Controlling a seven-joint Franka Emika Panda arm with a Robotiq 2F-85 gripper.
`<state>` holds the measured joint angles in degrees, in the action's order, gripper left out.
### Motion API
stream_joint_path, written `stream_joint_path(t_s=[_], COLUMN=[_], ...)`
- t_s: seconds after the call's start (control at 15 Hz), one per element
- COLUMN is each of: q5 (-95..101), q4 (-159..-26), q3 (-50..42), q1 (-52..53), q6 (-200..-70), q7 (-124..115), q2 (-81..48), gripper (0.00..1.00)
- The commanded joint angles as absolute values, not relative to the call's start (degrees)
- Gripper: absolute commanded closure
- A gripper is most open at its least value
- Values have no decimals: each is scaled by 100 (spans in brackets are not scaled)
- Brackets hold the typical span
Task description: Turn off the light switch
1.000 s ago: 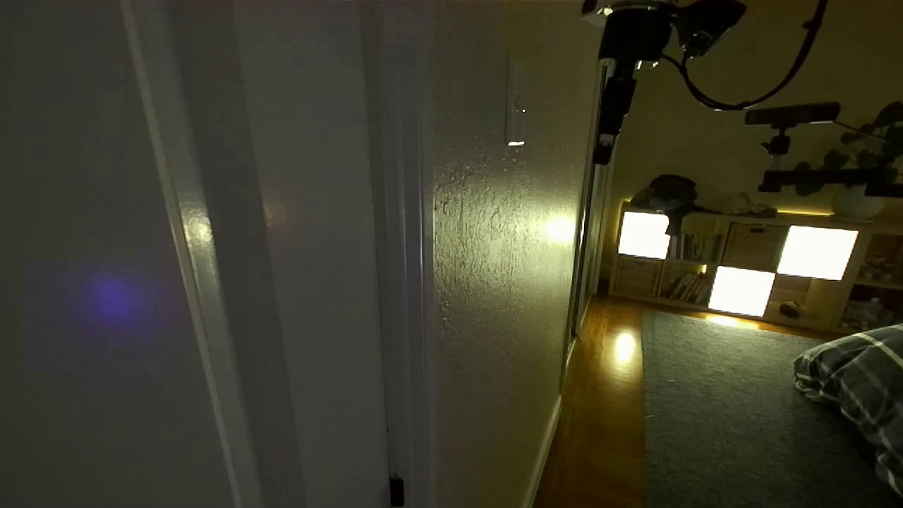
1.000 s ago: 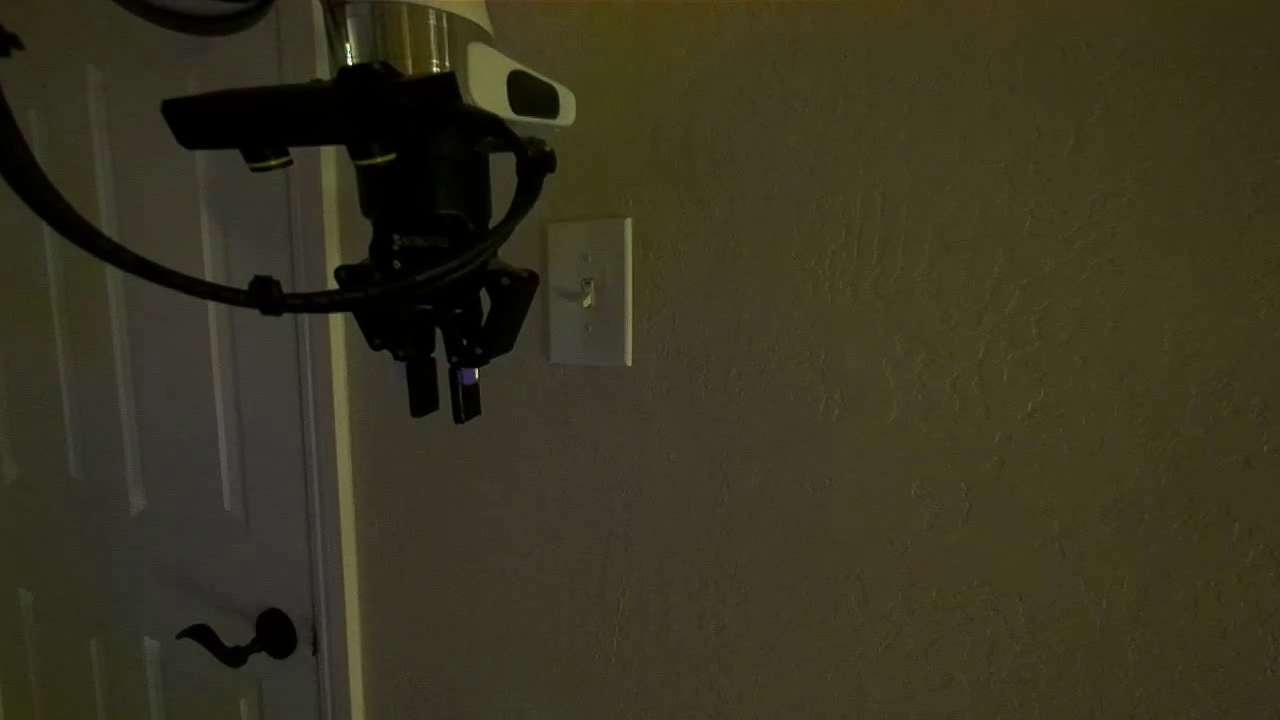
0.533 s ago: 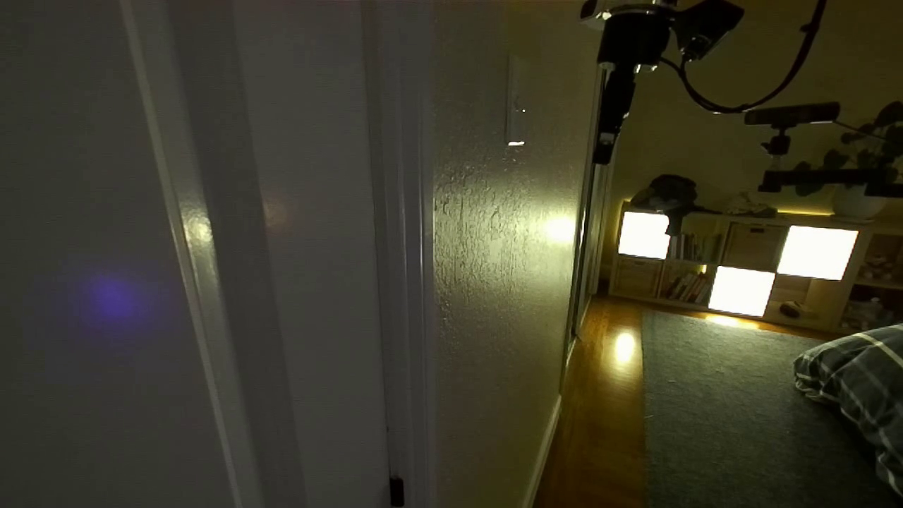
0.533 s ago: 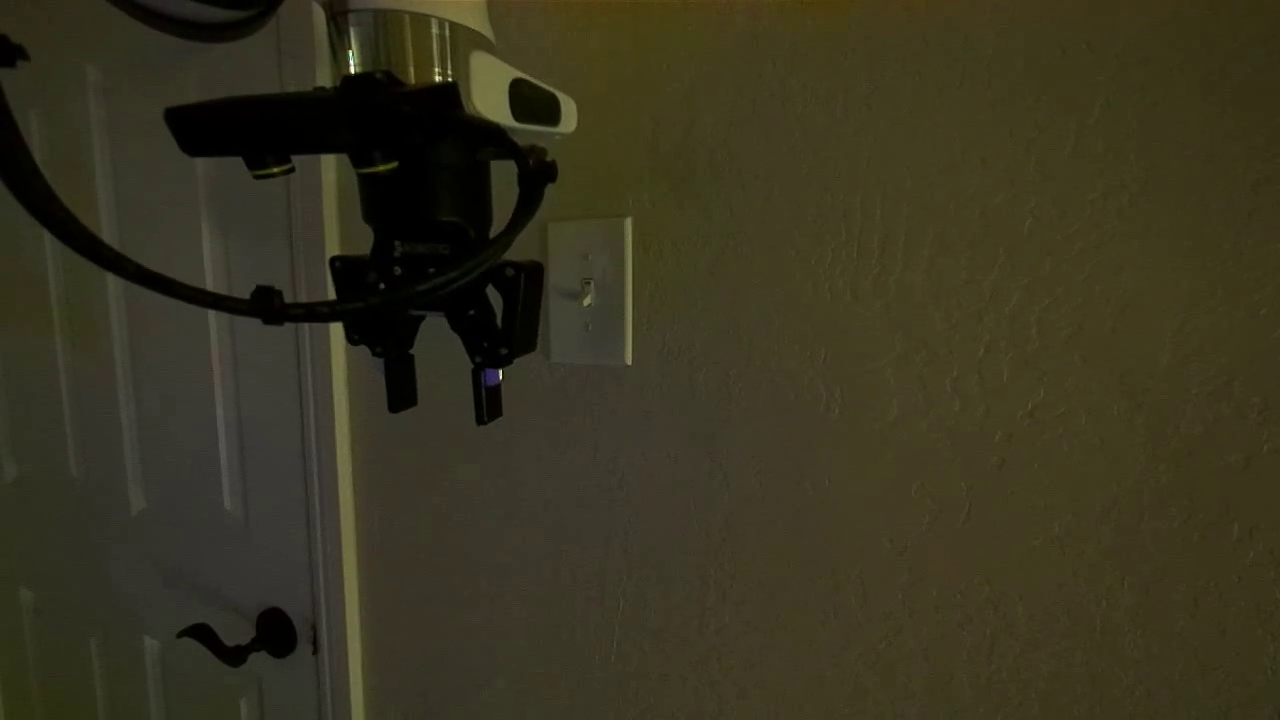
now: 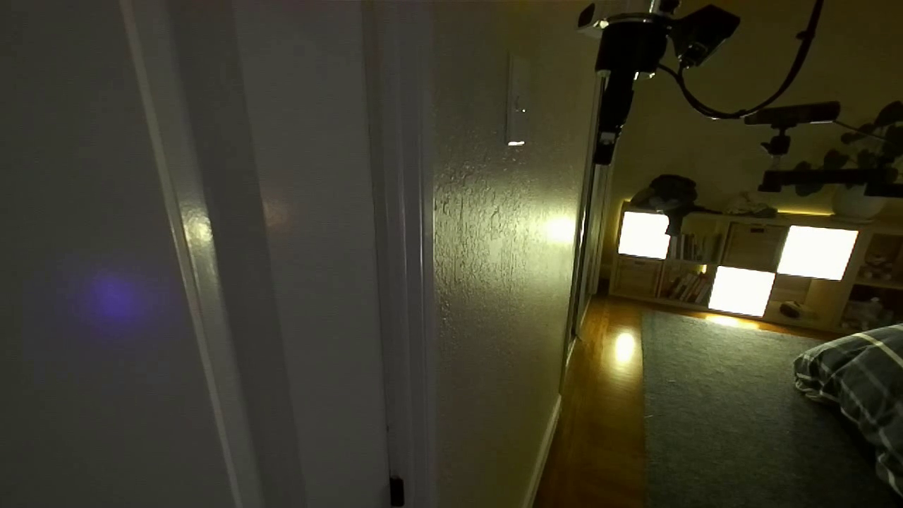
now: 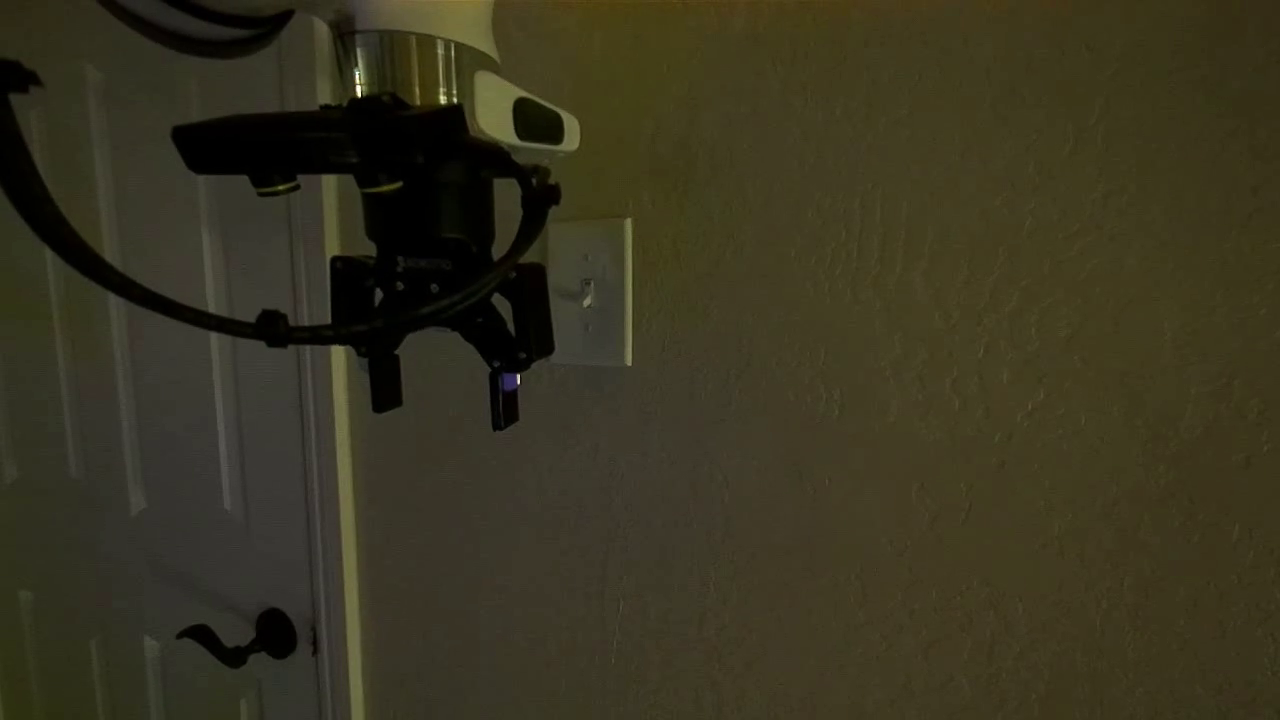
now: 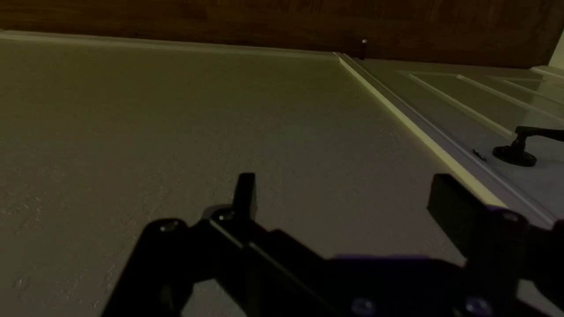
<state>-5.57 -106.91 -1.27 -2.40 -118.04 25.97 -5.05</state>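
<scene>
The light switch (image 6: 590, 292) is mounted on the wall (image 6: 850, 420), near the door frame (image 6: 340, 480) but not touching it. Between the door frame and the switch, as seen in an exterior view, the gripper (image 6: 446, 415) is held with its fingers (image 6: 385, 385) spread and nothing pinched. No contact is made.

With the fingers this far apart, the toggle (image 6: 588, 293) could be straddled rather than moved, or the face could be pressed uselessly at either side. In both exterior views the fingers are shown ending lower than the switch, so the toggle could be missed if the approach is made at this height. If the wall is reached before enough travel away from the door frame is made, the switch's edge could be knocked.

The switch's long axis is stood upright, parallel to the door frame, and its face is turned out from the wall. The toggle is seen at the middle of that face; whether it is tipped up or down cannot be told in this dim light.
</scene>
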Motion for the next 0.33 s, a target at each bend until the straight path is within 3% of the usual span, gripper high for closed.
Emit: stream_joint_path(t_s=[0.0, 0.27], q5=[-543, -553], q4=[-10645, -10680], q3=[-114, -107], q1=[-266, -259], q6=[-11776, -11793], q7=[2597, 2593], q2=[-513, -508], gripper=[0, 0])
